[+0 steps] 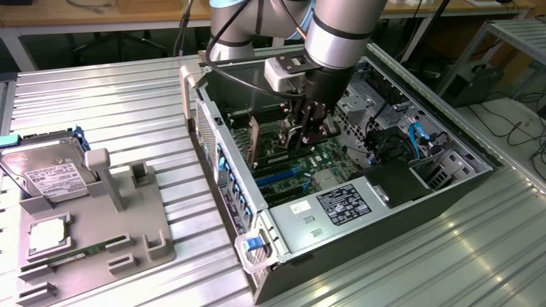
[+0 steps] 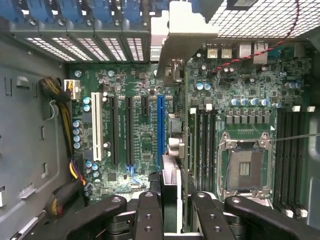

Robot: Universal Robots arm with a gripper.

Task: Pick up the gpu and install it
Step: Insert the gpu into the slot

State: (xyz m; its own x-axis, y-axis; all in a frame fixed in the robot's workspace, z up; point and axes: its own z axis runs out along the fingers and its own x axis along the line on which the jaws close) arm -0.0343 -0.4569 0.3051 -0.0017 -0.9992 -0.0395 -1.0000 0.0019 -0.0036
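1. One open case [image 1: 358, 211] is seen across the centre and right of the exterior view, lying on a ribbed metal table [image 1: 102, 96]; its motherboard [image 2: 140, 130] is exposed.
2. A grey fixture tray [image 1: 94, 224] is seen at the lower left of the exterior view, with a hard drive [image 1: 43, 169] standing in it at the left edge and a memory stick [image 1: 81, 252] lying lower down. No gpu is seen on it, so the pick-up is judged done.
3. The arm [image 1: 341, 32] is reached down from the top centre of the exterior view into the case, wrist pointed at the board.
4. The gpu [image 2: 172, 200] is seen edge-on in the wrist view, at bottom centre, running up toward the pale bracket [image 2: 175, 30] at top centre. In the exterior view it is seen as a thin upright card just below the arm's wrist, over the board.
5. The gripper [image 2: 172, 215] is clamped on the gpu, one dark finger [image 2: 147, 215] on each side of the card's upper edge.
6. The card is held just to the right of the blue slot [image 2: 160, 130] in the wrist view, roughly parallel to it. Whether its lower edge is touching or seated in a slot cannot be told; the install is judged under way, not shown as finished.
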